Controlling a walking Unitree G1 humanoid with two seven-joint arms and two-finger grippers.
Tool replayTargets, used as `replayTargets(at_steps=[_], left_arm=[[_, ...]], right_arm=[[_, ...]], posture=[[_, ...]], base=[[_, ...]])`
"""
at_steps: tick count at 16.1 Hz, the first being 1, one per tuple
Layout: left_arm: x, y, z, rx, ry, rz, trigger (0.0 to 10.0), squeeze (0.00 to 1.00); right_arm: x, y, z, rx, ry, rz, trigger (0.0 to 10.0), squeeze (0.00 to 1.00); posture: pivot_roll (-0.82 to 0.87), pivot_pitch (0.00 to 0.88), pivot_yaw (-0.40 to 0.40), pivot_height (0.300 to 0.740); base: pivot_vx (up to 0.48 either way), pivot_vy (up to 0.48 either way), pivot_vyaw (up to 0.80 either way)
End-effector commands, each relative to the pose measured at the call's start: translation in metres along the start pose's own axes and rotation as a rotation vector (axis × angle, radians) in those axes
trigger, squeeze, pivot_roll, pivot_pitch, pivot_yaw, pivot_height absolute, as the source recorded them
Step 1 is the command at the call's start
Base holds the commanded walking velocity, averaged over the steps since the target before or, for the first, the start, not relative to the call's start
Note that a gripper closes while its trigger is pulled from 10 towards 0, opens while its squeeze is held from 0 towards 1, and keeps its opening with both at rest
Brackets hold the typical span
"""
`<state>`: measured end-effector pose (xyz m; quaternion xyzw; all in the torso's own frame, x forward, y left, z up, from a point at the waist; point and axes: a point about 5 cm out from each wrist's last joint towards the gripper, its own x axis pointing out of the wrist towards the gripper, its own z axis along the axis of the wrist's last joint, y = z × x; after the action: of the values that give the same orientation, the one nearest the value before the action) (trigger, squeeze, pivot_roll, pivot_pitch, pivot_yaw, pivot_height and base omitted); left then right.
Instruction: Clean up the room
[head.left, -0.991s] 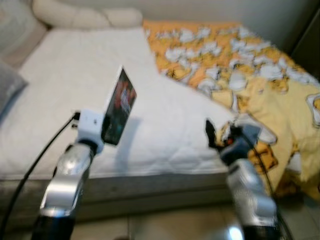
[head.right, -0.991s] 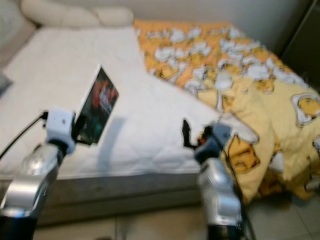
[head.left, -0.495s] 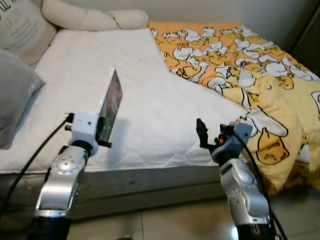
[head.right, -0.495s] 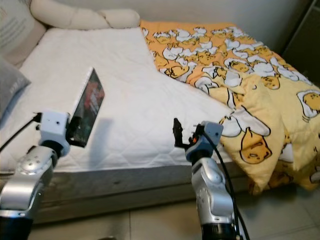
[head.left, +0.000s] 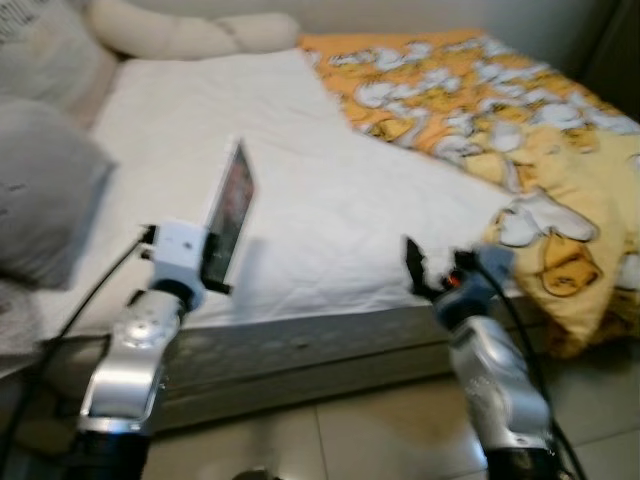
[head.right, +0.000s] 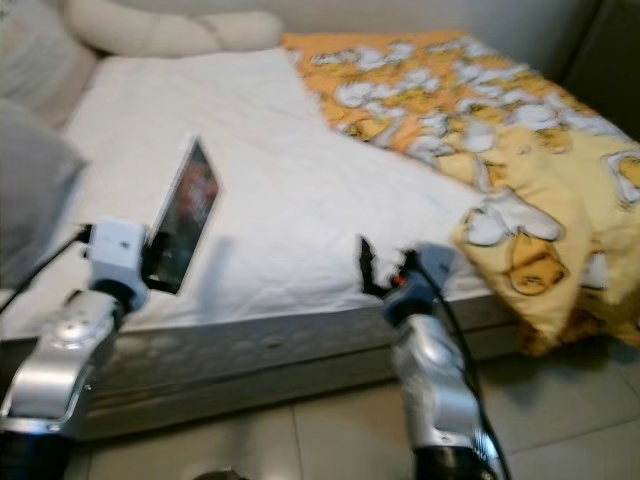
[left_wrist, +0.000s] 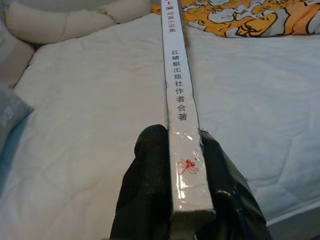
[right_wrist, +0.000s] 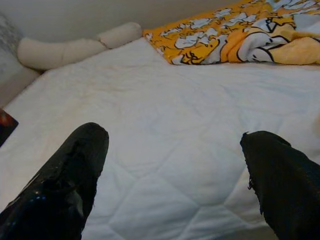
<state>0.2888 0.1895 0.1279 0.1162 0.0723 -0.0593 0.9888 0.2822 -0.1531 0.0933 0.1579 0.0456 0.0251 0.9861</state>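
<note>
A thin book (head.left: 229, 213) with a dark, colourful cover and a white spine printed with dark characters and a small red mark is held on edge, spine up, its long side pointing forward. The left tool (left_wrist: 175, 165) pinches its near end, one black finger (left_wrist: 147, 175) on each cover. It is held above the near edge of the bed's white mattress (head.left: 330, 190).

Two silver, rounded metal forearms. The left hand (head.left: 205, 262) sits on a white boxy wrist block with a black cable trailing off. The right hand (head.left: 418, 272) has glossy black fingers (right_wrist: 60, 185), a grey-blue wrist housing, a red spot and a black cable.
</note>
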Motion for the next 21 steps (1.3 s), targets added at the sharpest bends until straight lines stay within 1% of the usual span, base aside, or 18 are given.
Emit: replayTargets(at_steps=[1, 7, 9, 11, 13, 16, 18, 21], left_arm=[[0.001, 0.004, 0.011, 0.008, -0.047, 0.018, 10.0, 0.00], [0.000, 0.004, 0.009, -0.003, -0.048, 0.027, 10.0, 0.00], [0.001, 0.003, 0.011, -0.012, -0.056, 0.021, 10.0, 0.00], [0.001, 0.004, 0.011, -0.005, -0.056, 0.025, 10.0, 0.00], [0.002, 0.008, 0.012, -0.009, -0.065, 0.038, 10.0, 0.00], [0.003, 0.009, 0.013, -0.006, -0.069, 0.041, 10.0, 0.00], [0.003, 0.009, 0.013, -0.005, -0.069, 0.041, 10.0, 0.00], [0.003, 0.008, 0.013, -0.004, -0.069, 0.036, 10.0, 0.00]], right_arm=[[0.001, 0.005, 0.001, 0.006, -0.010, 0.015, 10.0, 0.00], [0.001, 0.007, -0.001, 0.008, -0.004, 0.036, 10.0, 0.00], [0.001, 0.013, -0.002, 0.026, 0.010, 0.078, 10.0, 0.00], [0.001, 0.019, -0.001, -0.013, 0.008, 0.129, 10.0, 0.00], [0.000, 0.025, -0.001, -0.030, 0.012, 0.181, 10.0, 0.00], [0.000, 0.028, -0.002, -0.038, 0.020, 0.205, 10.0, 0.00], [0.001, 0.025, -0.004, -0.003, 0.023, 0.174, 10.0, 0.00], [0.001, 0.024, -0.003, -0.016, 0.022, 0.178, 10.0, 0.00]], posture=[[0.02, 0.000, -0.009, 0.740], [0.02, 0.000, -0.006, 0.740], [0.02, 0.000, -0.004, 0.740], [0.02, 0.000, -0.003, 0.740], [0.02, 0.000, -0.002, 0.740], [0.02, 0.000, -0.001, 0.740], [0.02, 0.000, 0.000, 0.740], [0.02, 0.000, 0.001, 0.740]], base=[[0.000, 0.000, 0.00], [0.000, 0.000, 0.00], [0.000, 0.000, 0.00], [0.000, 0.000, 0.00], [0.000, 0.000, 0.73], [0.300, 0.000, 0.79], [0.324, 0.000, 0.00], [0.325, 0.000, 0.00]])
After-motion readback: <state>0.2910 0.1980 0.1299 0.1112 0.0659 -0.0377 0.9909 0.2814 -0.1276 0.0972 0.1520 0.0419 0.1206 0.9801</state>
